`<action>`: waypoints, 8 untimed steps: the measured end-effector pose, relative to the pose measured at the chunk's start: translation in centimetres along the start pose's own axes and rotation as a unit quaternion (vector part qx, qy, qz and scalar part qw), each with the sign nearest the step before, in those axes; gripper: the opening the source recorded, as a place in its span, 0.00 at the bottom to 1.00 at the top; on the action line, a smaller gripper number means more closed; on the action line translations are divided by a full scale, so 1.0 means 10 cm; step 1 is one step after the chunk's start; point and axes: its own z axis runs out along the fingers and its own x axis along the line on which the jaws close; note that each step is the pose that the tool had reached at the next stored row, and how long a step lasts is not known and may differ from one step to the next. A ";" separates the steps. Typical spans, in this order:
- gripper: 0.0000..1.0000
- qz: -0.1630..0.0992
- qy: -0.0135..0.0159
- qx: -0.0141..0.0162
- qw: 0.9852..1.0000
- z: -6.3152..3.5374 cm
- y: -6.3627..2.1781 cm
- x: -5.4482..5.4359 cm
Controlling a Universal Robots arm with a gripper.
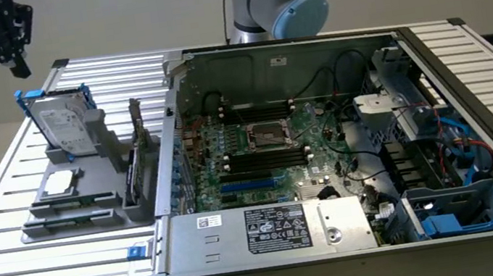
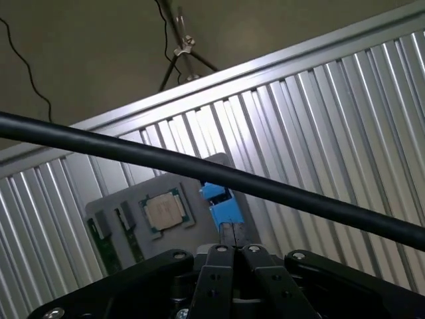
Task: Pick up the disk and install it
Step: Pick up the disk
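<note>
The disk (image 1: 63, 125), silver-grey with a white label in a blue carrier, stands tilted in a grey holder (image 1: 64, 227) at the exterior view's left. High above it, clear of the holder, hangs my gripper (image 1: 20, 68), shut with nothing between its fingers. In the wrist view the fingertips (image 2: 227, 234) are pressed together, the gripper (image 2: 232, 229) looks down at the blue edge of the disk carrier (image 2: 222, 203), and a gap of air lies between them.
An open computer case (image 1: 163, 165) takes up the middle and the exterior view's right, with a blue-trimmed drive bay (image 1: 454, 217) at its front corner. On the holder lie a square silver chip (image 2: 165, 211) and an upright card (image 1: 139, 125). A black cable (image 2: 199, 169) crosses the wrist view.
</note>
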 end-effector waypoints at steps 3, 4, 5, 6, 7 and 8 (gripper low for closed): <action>0.11 -0.017 0.001 -0.002 1.000 0.002 0.000 0.00; 0.11 -0.023 0.002 -0.002 1.000 0.003 0.000 0.00; 0.11 -0.028 0.002 -0.003 1.000 0.004 0.000 0.00; 0.11 -0.034 0.002 -0.003 0.999 0.005 0.000 0.00; 0.11 -0.041 0.003 -0.003 0.999 0.006 -0.001 0.00; 0.11 -0.048 0.003 -0.003 0.999 0.008 -0.001 0.00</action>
